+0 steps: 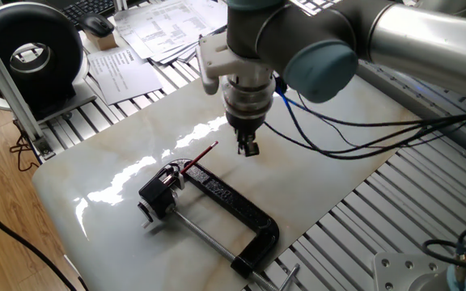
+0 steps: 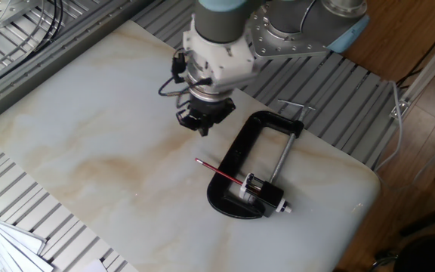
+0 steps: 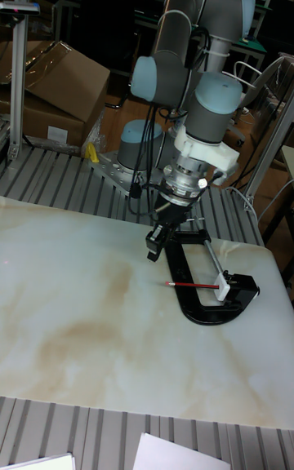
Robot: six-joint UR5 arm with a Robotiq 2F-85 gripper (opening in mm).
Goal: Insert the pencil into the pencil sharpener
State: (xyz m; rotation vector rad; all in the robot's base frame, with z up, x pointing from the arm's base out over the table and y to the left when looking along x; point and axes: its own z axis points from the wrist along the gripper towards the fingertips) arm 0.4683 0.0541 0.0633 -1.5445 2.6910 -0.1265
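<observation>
The pencil (image 1: 202, 157) (image 2: 219, 173) (image 3: 193, 284) lies low over the marble counter (image 2: 89, 136), its one end in the pencil sharpener (image 1: 161, 192) (image 2: 264, 193) (image 3: 229, 286) and its free end pointing away over the bare stone. The sharpener is a small black block held inside the mouth of a big black clamp (image 1: 237, 212) (image 2: 240, 151) (image 3: 200, 294), whose frame lies flat on the counter and whose silver screw rod (image 1: 205, 236) (image 2: 282, 162) runs along its open side. In the tall fixed view the pencil lies level, crossing the clamp's curved bar, with the sharpener at the right end. The gripper (image 1: 248, 148) (image 2: 198, 119) (image 3: 153, 246) hangs above the counter just beyond the pencil's free end, apart from it and holding nothing. Its black fingers point down; whether they are spread or pressed together cannot be told from these views. The arm comes in from above, its wrist joint turned straight down over the gripper, the grey and pale-blue links bending back toward the base at the far edge of the counter in the tall view. Blue and black cables (image 1: 338, 121) trail from the wrist. Papers (image 1: 148, 32) and a black round device (image 1: 31, 52) sit on the slatted frame at the far left in one fixed view.
</observation>
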